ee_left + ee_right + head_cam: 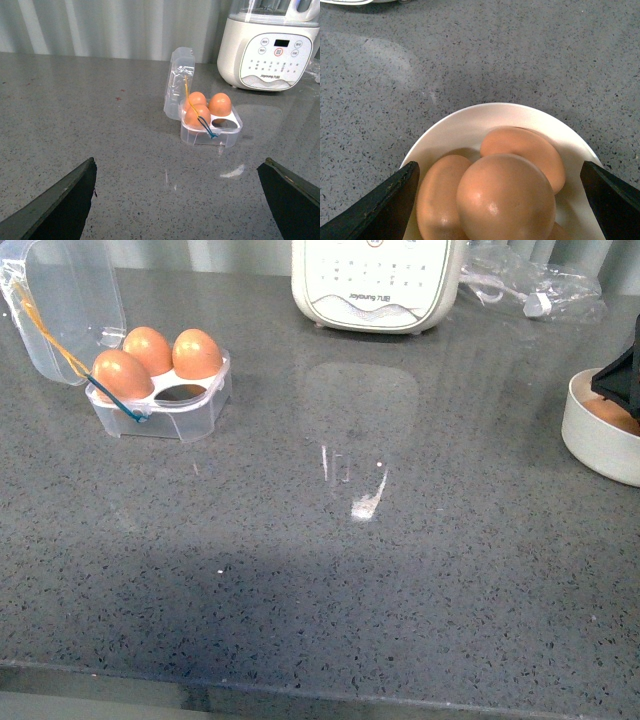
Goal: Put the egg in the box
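box [160, 400] sitting far left on surface [320, 570], one cell free | egg [506, 197] lying in bowl [598, 445] at right edge, well apart | right gripper [500, 212] hovering over it, jaws apart | left gripper [177, 202] jaws apart

The left hand [178, 162] is held low and angled forward, its jaws set wide apart. The right hand [498, 164] is spread just as wide, apparently tilted steeply downward.
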Controlling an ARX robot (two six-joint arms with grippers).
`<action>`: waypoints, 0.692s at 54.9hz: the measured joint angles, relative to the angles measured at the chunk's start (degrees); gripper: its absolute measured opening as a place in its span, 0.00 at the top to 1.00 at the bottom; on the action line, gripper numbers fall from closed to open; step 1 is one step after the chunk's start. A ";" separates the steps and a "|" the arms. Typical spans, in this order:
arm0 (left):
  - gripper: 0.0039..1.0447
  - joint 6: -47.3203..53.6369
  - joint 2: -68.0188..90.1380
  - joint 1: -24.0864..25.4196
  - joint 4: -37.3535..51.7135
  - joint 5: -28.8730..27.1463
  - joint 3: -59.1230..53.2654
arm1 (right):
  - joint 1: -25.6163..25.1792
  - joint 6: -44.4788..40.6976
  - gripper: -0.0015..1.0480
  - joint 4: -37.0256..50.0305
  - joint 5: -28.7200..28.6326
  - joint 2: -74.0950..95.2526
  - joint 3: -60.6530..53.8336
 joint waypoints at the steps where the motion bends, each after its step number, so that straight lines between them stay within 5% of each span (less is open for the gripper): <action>1: 0.06 0.00 0.00 0.00 0.00 0.02 0.00 | -0.02 0.00 0.07 0.07 0.00 0.11 -0.04; 15: 0.06 0.00 0.00 0.00 0.00 0.02 0.00 | -0.28 0.04 0.08 0.81 0.00 0.39 -0.55; 33: 0.06 0.00 0.00 0.00 0.00 0.02 0.00 | -0.50 0.00 0.56 1.03 -0.09 0.39 -0.63; 38: 0.06 -0.02 0.00 0.00 0.00 0.02 0.00 | -0.50 0.02 0.59 1.05 -0.24 0.39 -0.63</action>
